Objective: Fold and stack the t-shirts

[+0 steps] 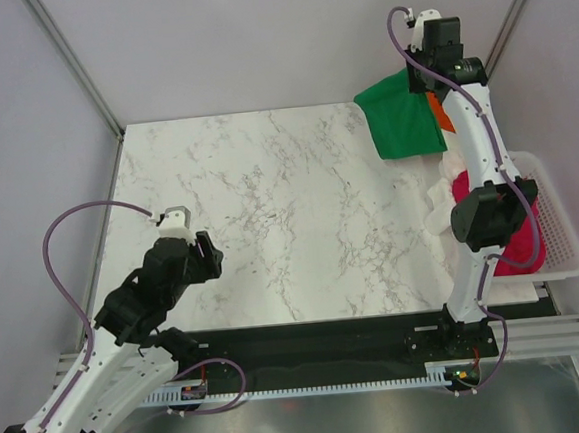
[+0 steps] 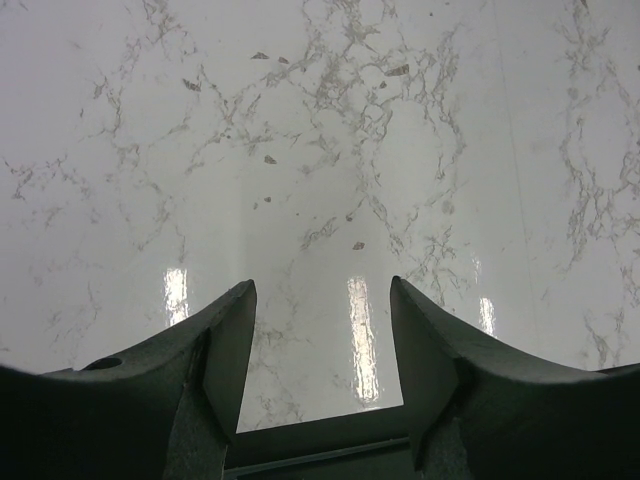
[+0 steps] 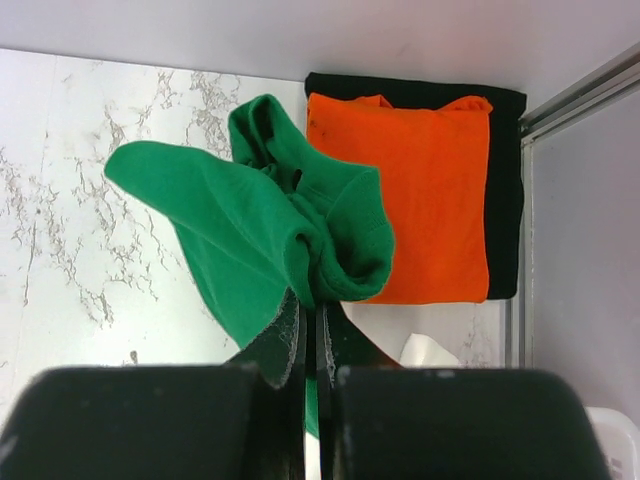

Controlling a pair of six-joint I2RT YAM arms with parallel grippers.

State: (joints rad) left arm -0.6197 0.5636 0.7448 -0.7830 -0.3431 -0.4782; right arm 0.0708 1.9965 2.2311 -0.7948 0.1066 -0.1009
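The white slotted basket [image 1: 561, 223] sits at the right edge of the marble worktop [image 1: 269, 208] and serves as the reference for everything else.

Past the basket's far end, the right gripper [image 3: 310, 335] is raised above the worktop with its fingers pressed together on a bunched edge of the green t-shirt [image 3: 265, 225]. The cloth hangs from the pinch in loose folds, clear of the surface. In the top view the green t-shirt [image 1: 399, 118] drapes to the left of the right gripper [image 1: 423, 84], beyond the basket's far-left corner.

Also beyond the basket's far end, in the worktop's back corner, the orange t-shirt [image 3: 430, 190] lies folded flat on top of the folded black t-shirt [image 3: 507, 180]. The black cloth shows as a border along the orange shirt's far and right edges. From above only a sliver of the orange t-shirt [image 1: 443, 119] shows past the arm.

Inside the basket lies the crumpled red t-shirt [image 1: 520, 243], partly hidden by the right arm. The white t-shirt [image 1: 437, 205] is heaped just beside the basket's left side and spills onto the worktop.

Well to the left of the basket, across the bare marble, the left gripper [image 1: 175, 218] hovers over the worktop. Its wrist view shows the left gripper [image 2: 320, 330] with fingers spread apart and only marble between them.
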